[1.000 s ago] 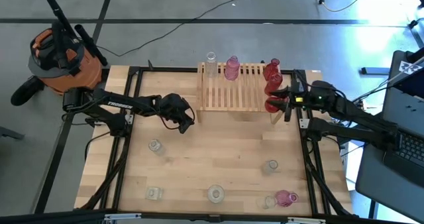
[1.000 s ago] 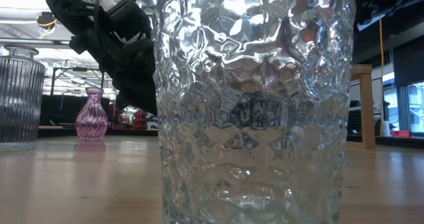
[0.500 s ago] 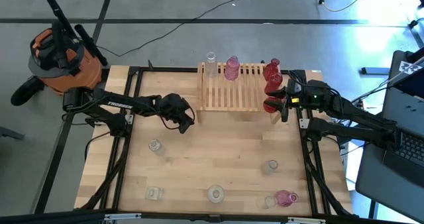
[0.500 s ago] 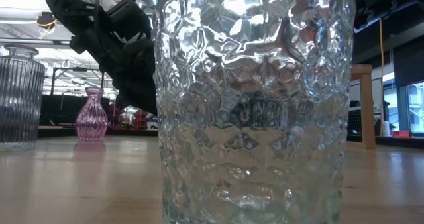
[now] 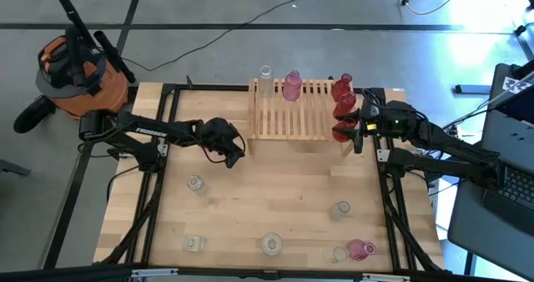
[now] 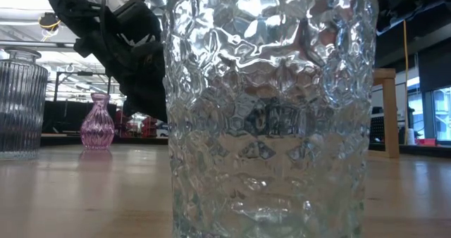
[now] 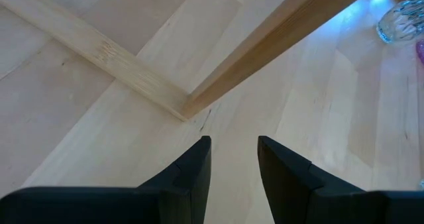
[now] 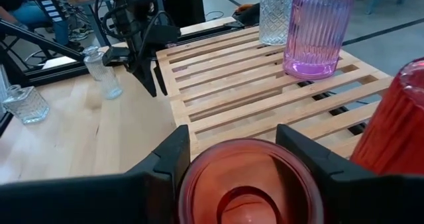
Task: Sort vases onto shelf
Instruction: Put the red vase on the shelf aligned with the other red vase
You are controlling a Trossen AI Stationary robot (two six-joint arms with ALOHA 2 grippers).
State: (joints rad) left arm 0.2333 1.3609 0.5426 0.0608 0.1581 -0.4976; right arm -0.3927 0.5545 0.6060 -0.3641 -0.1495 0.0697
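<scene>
Right gripper [image 5: 349,133] at the right end of the shelf [image 5: 292,115], fingers [image 8: 169,161] closed on either side of a red vase [image 8: 250,184], mouth of that vase facing the wrist camera; held vase [image 5: 343,132] at the front right corner of the slats, below 2 further red vases [image 5: 343,97] standing at the shelf's right edge. Pink ribbed vase [image 5: 292,86] and clear ribbed vase [image 5: 266,78] upright on the back of the shelf, side by side; same pink vase [image 8: 317,28] and clear vase [image 8: 277,12] seen past the held one, resting on the slats.

Left gripper [image 5: 236,148] over bare table [image 5: 275,198] just left of the shelf's front left corner; fingers [image 7: 192,171] narrowly parted, nothing between them; shelf frame corner [image 7: 189,105] close ahead.

On the table: 1 clear vase [image 5: 195,183] at left centre, 1 [image 5: 342,208] at right centre, 1 [image 5: 193,244] near the front left, 1 [image 5: 271,244] at front centre, 1 small pink vase [image 5: 360,249] with a clear one [image 5: 339,254] touching or just beside it at front right.

Low view filled by a dimpled clear vase [image 6: 271,111]; pink vase [image 6: 96,123] and ribbed clear vase [image 6: 20,104] farther back.
</scene>
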